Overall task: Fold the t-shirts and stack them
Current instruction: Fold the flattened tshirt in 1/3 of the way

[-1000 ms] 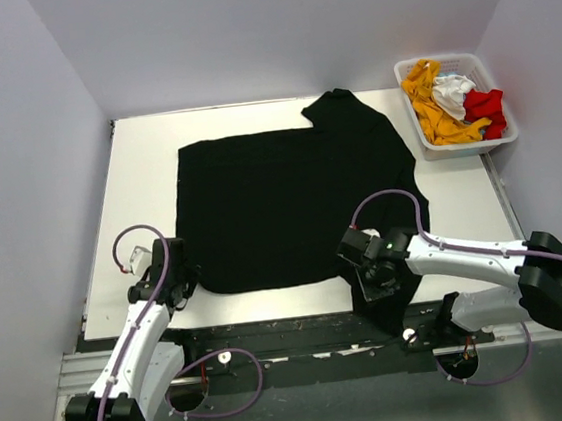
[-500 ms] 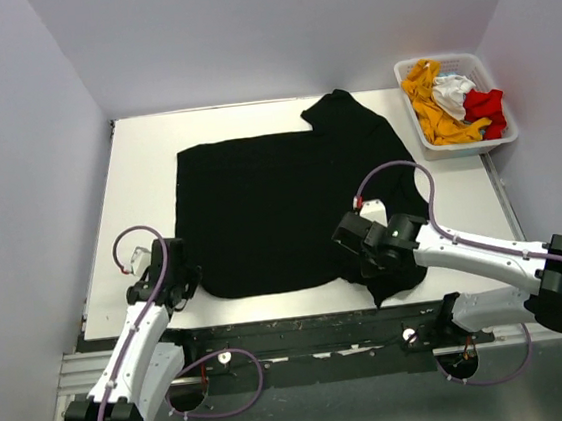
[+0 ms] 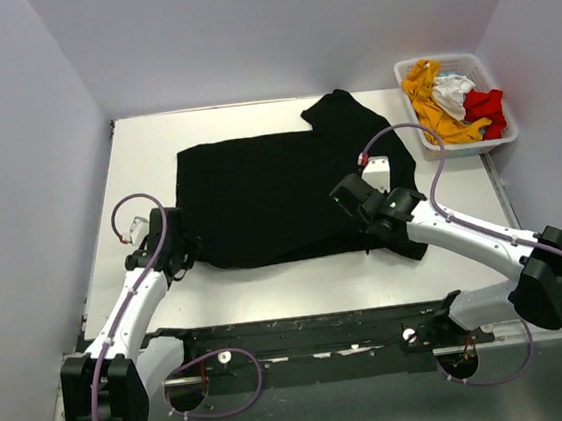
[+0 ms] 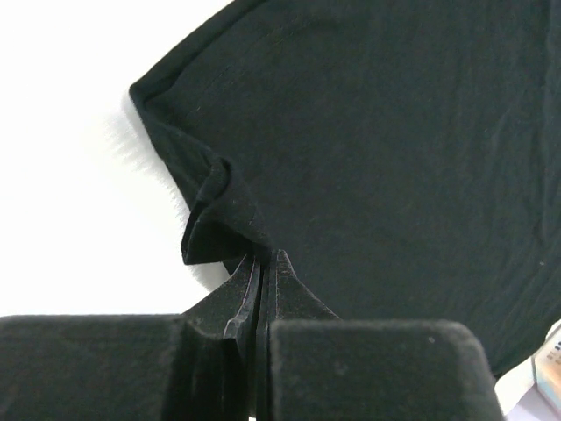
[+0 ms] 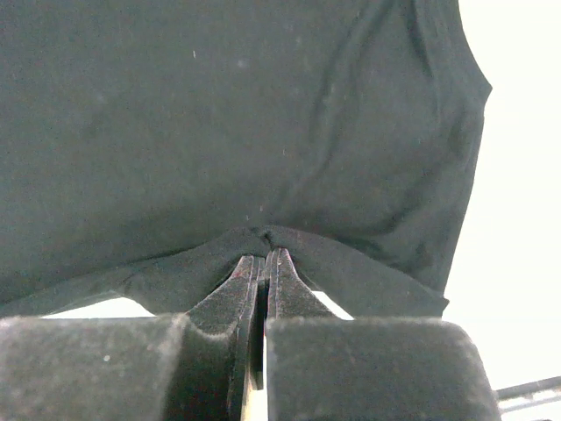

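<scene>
top view / black t-shirt (image 3: 268,187): spread mid-surface on the surface (image 3: 137,175), one sleeve pointing at the far edge, near side edge picked up at both ends.
top view / left tool (image 3: 178,253): at the near-left hem corner, jaws closed.
top view / right tool (image 3: 345,197): over the near-right part of the shirt, jaws closed. Dark cloth is bunched under its arm.
top view / the rest: orange-yellow shirt (image 3: 431,104), white shirt (image 3: 453,92) and red shirt (image 3: 484,107) are heaped unfolded in the basket (image 3: 455,145) at the far-right corner.
left wrist / left tool (image 4: 266,263): clamped tight on a small pucker of hem. Only the cloth edge sits between the fingers, and the corner curls over just beside it.
right wrist / right tool (image 5: 266,261): clamped on a tented ridge of the shirt's side. Cloth runs taut away from it, with bare surface showing under the lifted edge.
step (my read): first fold of the black shirt, nothing stacked yet.
risk 1: both bites are shallow, so a tug could pull the edge free. The left looks thinnest.
risk 2: uneven arm travel would skew the fold line, or stretch the cloth between the tools until one grip lets go.
risk 3: the bunch under the right arm could drag along and end up as a lump inside the fold.
</scene>
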